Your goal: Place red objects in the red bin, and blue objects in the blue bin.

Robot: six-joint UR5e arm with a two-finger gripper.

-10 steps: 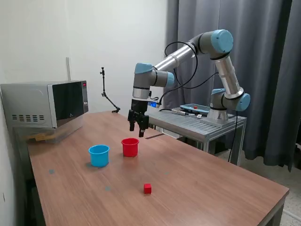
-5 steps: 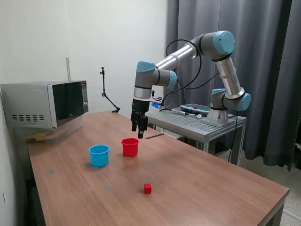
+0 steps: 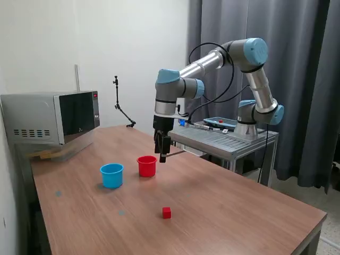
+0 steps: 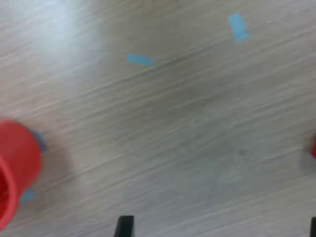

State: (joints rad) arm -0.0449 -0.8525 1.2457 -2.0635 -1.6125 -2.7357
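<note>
Red cube point(image 3: 167, 213): rests on the worktop point(image 3: 223, 207), well apart from both cups and toward the near edge in the exterior view. It sits flat; being a cube, it has no long axis, and one vertical edge appears turned toward the exterior camera, though it is too small to fix the angle. A red sliver at the wrist view's edge point(image 4: 314, 146) is probably this cube.

Red cup point(image 3: 147, 166) and blue cup point(image 3: 112, 175) stand upright, mouths up, just beside each other, the blue one on the exterior view's left.

Gripper point(image 3: 162, 155): hangs above the worktop, between the red cup and the red cube, pointing down. The fingers point(image 4: 124, 226) hold nothing; the two tips at the wrist view's edge stand wide apart, so the jaws are spread.

Step in hand, as judged: travel to the red cube. Procedure:
1. Centre the gripper over the cube.
2. Rotate the wrist until the fingers face two opposite flat sides, not corners.
3. Descend until the tips straddle the cube, clear of the worktop.
4. Close, lift straight, carry to the red cup.

No blue cubes are visible.
</note>
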